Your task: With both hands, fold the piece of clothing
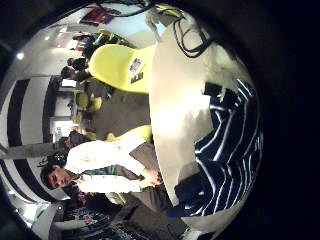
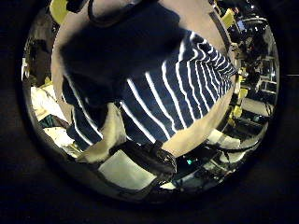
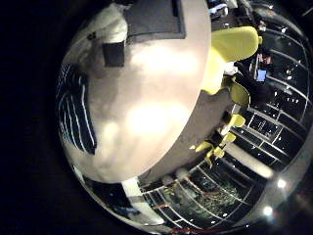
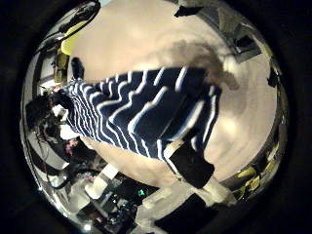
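A striped garment point(image 4: 136, 112), dark with light stripes, lies spread on the pale table point(image 4: 146, 39) close to one edge. It fills the middle of the left thumb side view as well, garment point(image 2: 163, 93), so both palms hover over it. It shows at the table's rim in the little finger views, garment point(image 1: 225, 150) and garment point(image 3: 73, 103). A part of my right hand point(image 4: 190, 164) reaches in over the cloth's border without gripping it. A part of my left hand point(image 2: 149, 161) juts in beside the cloth, also holding nothing. Fingers reach into the thumb side views.
Bare table surface point(image 3: 147, 108) stretches away from the garment. Chairs point(image 1: 125, 65) stand just beyond the table's edge, chairs point(image 3: 230, 49) too. A dark block point(image 3: 152, 18) sits at the table's far end.
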